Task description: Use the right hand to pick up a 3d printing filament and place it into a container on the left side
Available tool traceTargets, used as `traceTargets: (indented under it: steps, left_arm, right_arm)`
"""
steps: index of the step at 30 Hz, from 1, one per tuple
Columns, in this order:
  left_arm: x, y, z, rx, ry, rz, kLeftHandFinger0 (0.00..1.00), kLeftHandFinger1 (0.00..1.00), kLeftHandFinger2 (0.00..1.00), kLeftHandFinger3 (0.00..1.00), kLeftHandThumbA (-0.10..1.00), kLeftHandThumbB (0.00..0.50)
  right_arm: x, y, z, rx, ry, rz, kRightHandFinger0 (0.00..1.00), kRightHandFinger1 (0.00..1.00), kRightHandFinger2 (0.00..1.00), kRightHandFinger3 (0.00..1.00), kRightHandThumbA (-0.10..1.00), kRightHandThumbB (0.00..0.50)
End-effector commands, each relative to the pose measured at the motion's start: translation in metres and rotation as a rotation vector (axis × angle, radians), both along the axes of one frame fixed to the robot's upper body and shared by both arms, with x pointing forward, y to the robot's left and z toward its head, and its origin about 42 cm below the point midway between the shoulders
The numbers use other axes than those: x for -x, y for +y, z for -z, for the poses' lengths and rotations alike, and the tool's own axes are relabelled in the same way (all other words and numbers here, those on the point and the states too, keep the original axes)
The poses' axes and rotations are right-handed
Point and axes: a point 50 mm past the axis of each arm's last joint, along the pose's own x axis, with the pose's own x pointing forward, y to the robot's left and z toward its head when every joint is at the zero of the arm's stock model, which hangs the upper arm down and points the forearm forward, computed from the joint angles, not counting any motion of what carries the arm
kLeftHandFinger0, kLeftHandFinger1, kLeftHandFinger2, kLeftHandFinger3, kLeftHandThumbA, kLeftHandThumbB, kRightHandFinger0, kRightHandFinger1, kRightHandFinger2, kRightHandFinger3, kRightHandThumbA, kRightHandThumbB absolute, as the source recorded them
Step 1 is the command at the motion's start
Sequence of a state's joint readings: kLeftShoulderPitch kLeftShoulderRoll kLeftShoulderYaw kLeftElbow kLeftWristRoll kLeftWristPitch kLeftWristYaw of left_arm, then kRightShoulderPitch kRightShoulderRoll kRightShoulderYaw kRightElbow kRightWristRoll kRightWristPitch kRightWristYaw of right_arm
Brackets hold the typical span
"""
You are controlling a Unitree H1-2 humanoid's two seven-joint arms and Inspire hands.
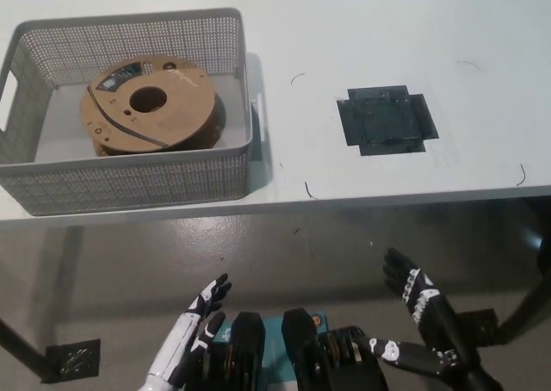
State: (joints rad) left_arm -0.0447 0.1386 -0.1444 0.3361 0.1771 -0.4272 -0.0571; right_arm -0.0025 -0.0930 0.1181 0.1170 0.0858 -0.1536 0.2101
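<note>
A brown cardboard filament spool (pixel 147 105) lies flat inside the grey perforated basket (pixel 129 180) at the table's left. My black right hand (pixel 419 315) hangs below the table's front edge at the lower right, fingers spread, open and holding nothing. My white left hand (pixel 191 326) rests at the lower left, also below the table edge, fingers apart and empty.
A dark square patch (pixel 386 120) marks the white table (pixel 362 29) right of the middle. A few thin dark strands lie near the front edge. Below the table the grey floor shows, with a black table foot (pixel 71 358) at lower left.
</note>
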Motion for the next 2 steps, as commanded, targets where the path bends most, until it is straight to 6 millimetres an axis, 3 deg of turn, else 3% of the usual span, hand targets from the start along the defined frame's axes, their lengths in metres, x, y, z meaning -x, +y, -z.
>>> traceTargets:
  steps: [1, 2]
  left_arm:
    - [-0.005, 0.0033, -0.0079, 0.015, -0.059, -0.003, 1.0, 1.0, 1.0, 1.0, 1.0, 0.269]
    - [-0.005, 0.0033, -0.0079, 0.015, -0.059, -0.003, 1.0, 1.0, 1.0, 1.0, 1.0, 0.269]
  right_arm:
    - [-0.0105, 0.0012, -0.0053, 0.054, -0.07, -0.045, 1.0, 1.0, 1.0, 1.0, 0.98, 0.006]
    - [-0.0105, 0.0012, -0.0053, 0.054, -0.07, -0.045, 1.0, 1.0, 1.0, 1.0, 0.98, 0.006]
